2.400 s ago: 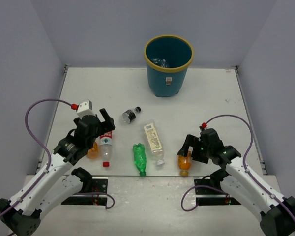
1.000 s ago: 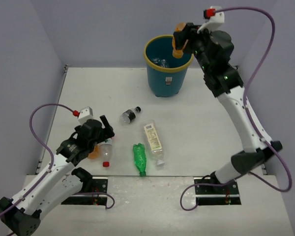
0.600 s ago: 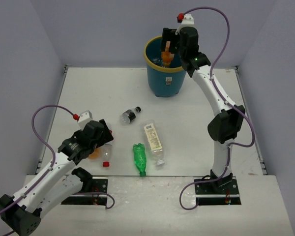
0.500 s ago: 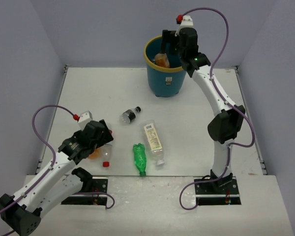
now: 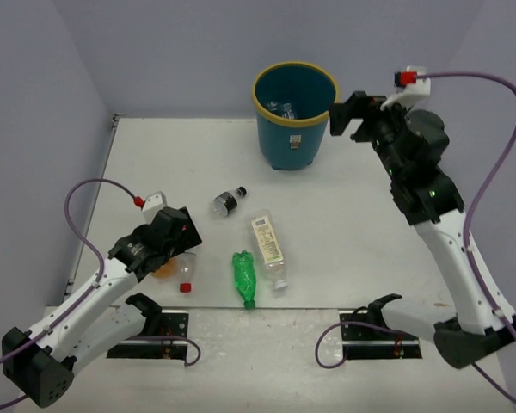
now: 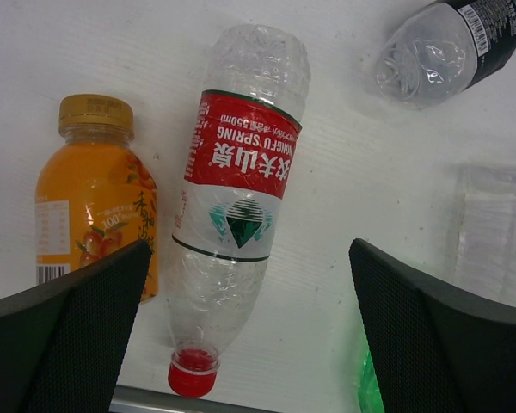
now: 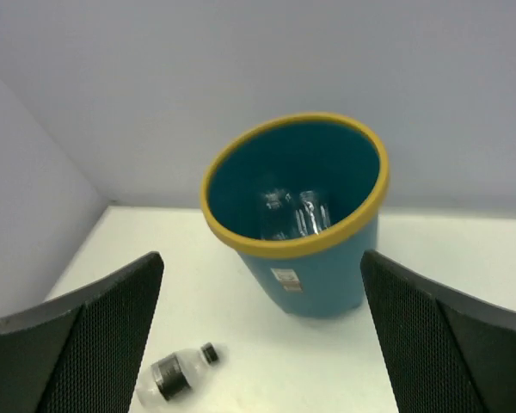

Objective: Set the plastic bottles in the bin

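The teal bin [image 5: 292, 142] with its yellow rim stands at the back, and clear bottles [image 7: 292, 215] lie inside it. My right gripper [image 5: 350, 119] hangs open and empty just right of the bin's rim [image 7: 292, 245]. My left gripper [image 5: 182, 237] is open, low over a red-label bottle [image 6: 236, 194] that lies between its fingers, untouched. An orange bottle [image 6: 93, 194] lies beside the left finger. On the table also lie a black-label bottle [image 5: 228, 201], a pale-label bottle [image 5: 269, 248] and a green bottle [image 5: 243, 277].
Grey walls close in the white table [image 5: 370, 215] on three sides. The black-label bottle [image 7: 176, 372] lies in front of the bin and to its left. The table's metal front edge [image 6: 181, 403] runs just past the red cap.
The right gripper opened over the bin, dropped the orange bottle in, then swung away to the bin's right. The left gripper sank a little over the red-label bottle.
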Controlling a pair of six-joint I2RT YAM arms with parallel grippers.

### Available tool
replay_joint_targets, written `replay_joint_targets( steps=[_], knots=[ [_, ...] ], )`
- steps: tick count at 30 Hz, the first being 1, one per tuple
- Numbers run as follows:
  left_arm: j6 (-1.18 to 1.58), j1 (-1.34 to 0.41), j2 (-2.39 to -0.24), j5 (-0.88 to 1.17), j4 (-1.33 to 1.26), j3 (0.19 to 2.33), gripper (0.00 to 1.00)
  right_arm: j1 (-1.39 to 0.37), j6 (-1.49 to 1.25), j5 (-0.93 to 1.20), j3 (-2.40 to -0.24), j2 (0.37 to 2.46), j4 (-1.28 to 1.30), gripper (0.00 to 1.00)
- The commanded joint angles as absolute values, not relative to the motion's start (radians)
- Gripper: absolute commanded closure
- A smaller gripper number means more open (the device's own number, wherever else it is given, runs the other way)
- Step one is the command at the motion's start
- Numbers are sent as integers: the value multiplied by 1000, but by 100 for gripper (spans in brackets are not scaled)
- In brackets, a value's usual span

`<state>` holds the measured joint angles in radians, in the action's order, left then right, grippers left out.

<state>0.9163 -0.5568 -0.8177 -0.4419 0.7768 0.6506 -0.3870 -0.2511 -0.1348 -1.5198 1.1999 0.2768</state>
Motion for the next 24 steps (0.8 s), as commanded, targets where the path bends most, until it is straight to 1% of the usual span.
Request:
replay_joint_targets(
  steps=[1, 3, 4, 6, 8, 13, 17, 19, 21, 22, 24],
  knots=[
    [879, -556, -872, -456, 692, 670, 0, -390, -412, -48, -1114, 967, 227, 1],
    [869, -557, -903, -462, 651, 654, 0, -389, -465, -5, -998, 856, 202, 1],
    [864, -557, -917, -462, 627, 645, 0, -388, -480, 30, -907, 826, 185, 1],
    [858, -557, -964, -443, 562, 631, 0, -390, -501, 50, -828, 772, 190, 1],
    [840, -555, -1006, -420, 506, 617, 0, -390, -500, 33, -787, 736, 233, 1],
    [821, -557, -1113, -437, 451, 603, 0, -388, -488, -58, -806, 686, 426, 1],
    [843, -557, -1172, -437, 439, 589, 0, -390, -482, -84, -779, 619, 456, 1],
    [885, -557, -1205, -453, 452, 581, 3, -390, -488, -111, -746, 582, 458, 1],
    [892, -555, -1224, -449, 438, 576, 10, -389, -495, -133, -725, 555, 466, 1],
    [887, -555, -1231, -443, 430, 574, 14, -390, -498, -136, -720, 547, 468, 1],
    [876, -557, -1244, -425, 418, 578, 29, -388, -502, -146, -712, 539, 475, 1]
  ],
)
